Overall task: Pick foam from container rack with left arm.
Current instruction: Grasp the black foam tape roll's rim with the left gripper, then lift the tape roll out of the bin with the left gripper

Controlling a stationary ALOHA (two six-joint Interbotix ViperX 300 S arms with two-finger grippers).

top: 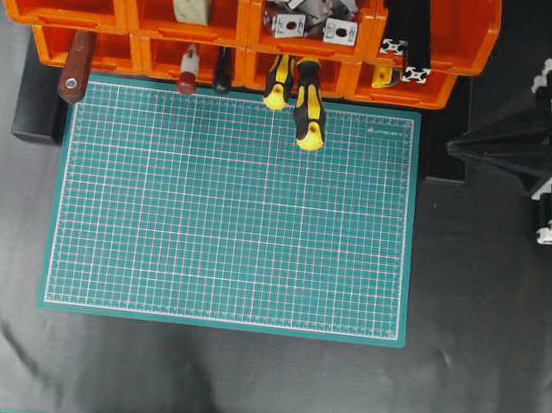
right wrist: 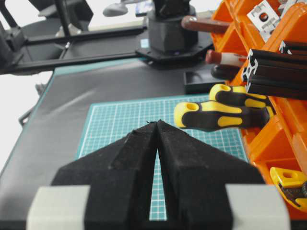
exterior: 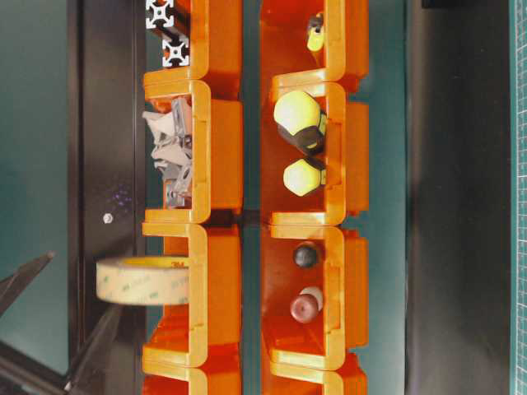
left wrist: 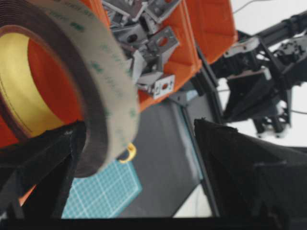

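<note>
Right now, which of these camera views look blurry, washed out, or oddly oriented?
Left wrist view: the foam is soft and out of focus up close, background blown white. Right wrist view: the right gripper fingers are blurred near the lens, white glare at top left. Table-level view: turned sideways, sharp on the container rack.

The right gripper (right wrist: 157, 125) had two pointed black foam-faced fingers (right wrist: 120, 163), each with a pale grey-white block (right wrist: 57, 207) behind the tips. The left gripper (left wrist: 139, 158) was likewise matte black.
</note>
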